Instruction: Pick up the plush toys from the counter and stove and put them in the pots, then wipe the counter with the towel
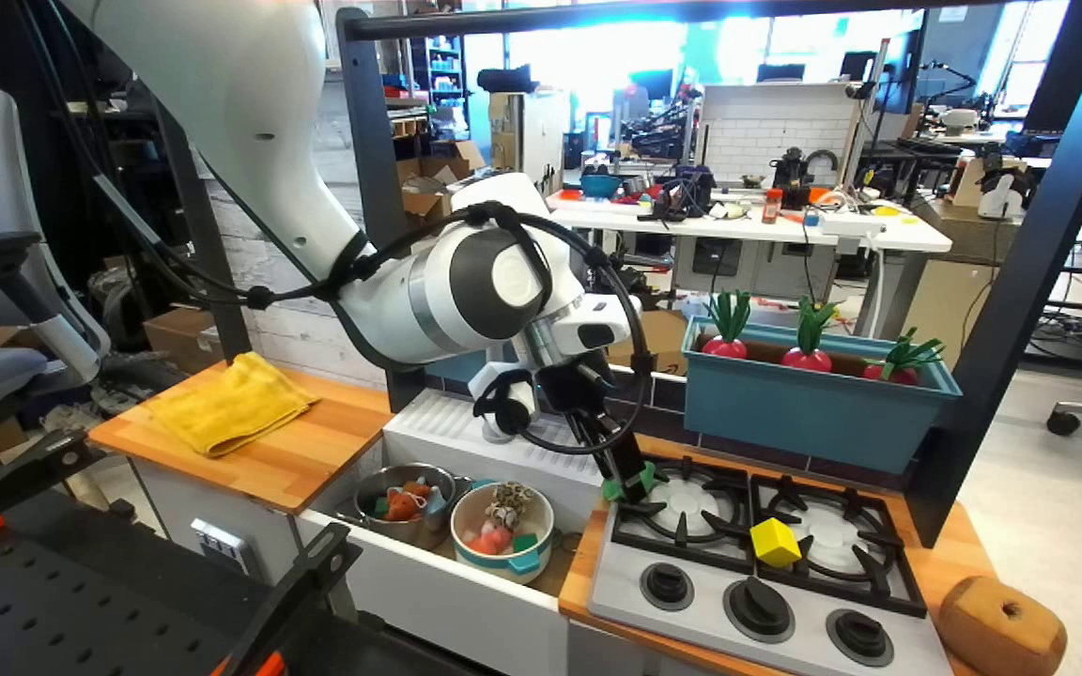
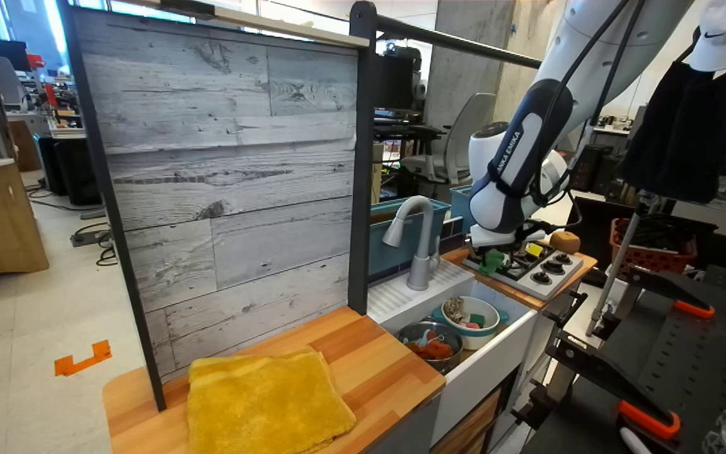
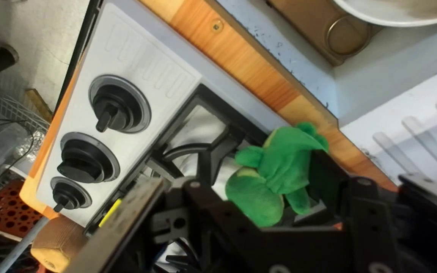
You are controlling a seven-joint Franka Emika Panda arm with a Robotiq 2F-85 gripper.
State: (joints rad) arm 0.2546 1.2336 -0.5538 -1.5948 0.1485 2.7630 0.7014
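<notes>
Green plush toy is at the corner of the stove, on the side of the sink, with one end reaching over the wooden strip. My gripper is down at this toy: the fingers stand well apart, with the toy between them, but whether they touch it, I cannot tell. On the stove, a yellow cube rests upon the black grate. Inside the sink, the metal pot contains an orange toy, and the white pot a spotted toy and a pink toy. Farther away, the yellow towel lies on the wooden counter.
</notes>
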